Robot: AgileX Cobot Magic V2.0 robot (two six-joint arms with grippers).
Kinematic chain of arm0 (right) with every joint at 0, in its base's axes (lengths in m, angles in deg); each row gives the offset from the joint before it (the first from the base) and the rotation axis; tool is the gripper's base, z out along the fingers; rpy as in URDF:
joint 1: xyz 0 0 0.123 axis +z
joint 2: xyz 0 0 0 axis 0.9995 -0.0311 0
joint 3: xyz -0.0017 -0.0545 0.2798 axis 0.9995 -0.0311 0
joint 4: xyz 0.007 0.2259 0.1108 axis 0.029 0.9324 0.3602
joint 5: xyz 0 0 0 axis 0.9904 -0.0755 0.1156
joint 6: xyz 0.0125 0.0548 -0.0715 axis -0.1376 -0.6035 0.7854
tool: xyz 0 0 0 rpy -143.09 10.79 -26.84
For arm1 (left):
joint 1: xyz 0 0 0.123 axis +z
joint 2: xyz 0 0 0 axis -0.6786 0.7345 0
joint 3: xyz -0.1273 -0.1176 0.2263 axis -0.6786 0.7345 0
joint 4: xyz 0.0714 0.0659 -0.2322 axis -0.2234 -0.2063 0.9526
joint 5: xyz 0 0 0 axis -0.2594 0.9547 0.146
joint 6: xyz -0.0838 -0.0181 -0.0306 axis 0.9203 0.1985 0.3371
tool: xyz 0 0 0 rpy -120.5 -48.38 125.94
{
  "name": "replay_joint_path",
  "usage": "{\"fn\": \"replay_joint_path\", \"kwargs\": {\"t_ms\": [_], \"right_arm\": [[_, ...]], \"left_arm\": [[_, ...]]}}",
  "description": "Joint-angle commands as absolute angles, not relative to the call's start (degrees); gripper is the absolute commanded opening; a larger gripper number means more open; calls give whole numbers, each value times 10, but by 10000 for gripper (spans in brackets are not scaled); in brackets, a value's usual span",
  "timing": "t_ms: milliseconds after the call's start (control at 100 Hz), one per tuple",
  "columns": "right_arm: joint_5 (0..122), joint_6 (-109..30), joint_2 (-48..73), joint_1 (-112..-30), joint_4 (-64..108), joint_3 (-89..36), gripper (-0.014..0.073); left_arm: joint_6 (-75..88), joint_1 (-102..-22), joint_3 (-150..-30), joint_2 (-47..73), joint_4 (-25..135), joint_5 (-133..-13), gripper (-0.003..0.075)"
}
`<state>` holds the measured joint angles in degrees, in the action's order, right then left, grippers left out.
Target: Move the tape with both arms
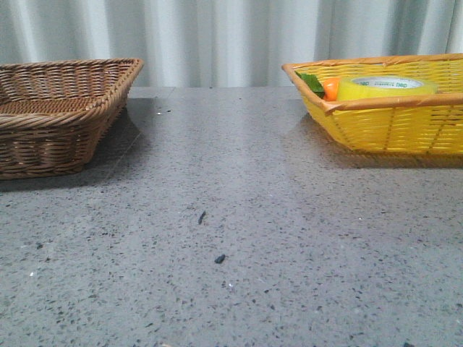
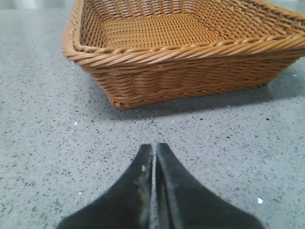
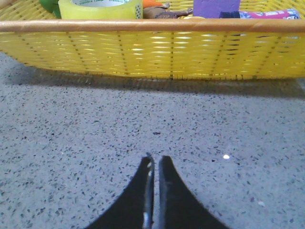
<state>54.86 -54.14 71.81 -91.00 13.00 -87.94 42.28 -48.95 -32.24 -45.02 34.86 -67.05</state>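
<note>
A: What sits nearest in the wrist views?

B: The left gripper (image 2: 153,152), its jaws pressed together with only a hairline slit between them, holding nothing, low over the speckled grey counter (image 2: 43,143). The right gripper (image 3: 154,162) looks the same: jaws closed, nothing between them.

A: And beyond them?

B: Past the left gripper stands a brown wicker basket (image 2: 181,71), its woven floor bare. Past the right gripper stands a yellow basket (image 3: 157,52) with an orange rim.

A: Where is the tape?

B: The tape (image 1: 387,87) lies flat inside the yellow basket, at about two o'clock in the front view, well apart from both grippers. Just beside it, at its nine o'clock, is an orange carrot (image 1: 331,88) with green leaves (image 1: 312,82).

A: Anything else in there?

B: The right wrist view shows a purple block (image 3: 215,8) and a pink packet (image 3: 271,15) further along the basket.
</note>
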Motion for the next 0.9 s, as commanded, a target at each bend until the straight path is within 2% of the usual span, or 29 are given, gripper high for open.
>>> {"fn": "replay_joint_path", "kwargs": {"t_ms": [0,290,410,510,890], "right_arm": [[590,-540,728,-915,122,-892,-62],[638,-540,728,-915,122,-892,-62],[679,-540,728,-915,133,-892,-62],[725,-540,728,-915,167,-892,-62],[768,-540,728,-915,252,-892,-62]], "left_arm": [[427,-488,-319,-466,352,-704,-20],[427,-488,-319,-466,358,-714,-20],[423,-488,-319,-466,513,-750,-20],[422,-488,-319,-466,554,-781,-20],[422,-488,-319,-466,557,-825,-20]]}}
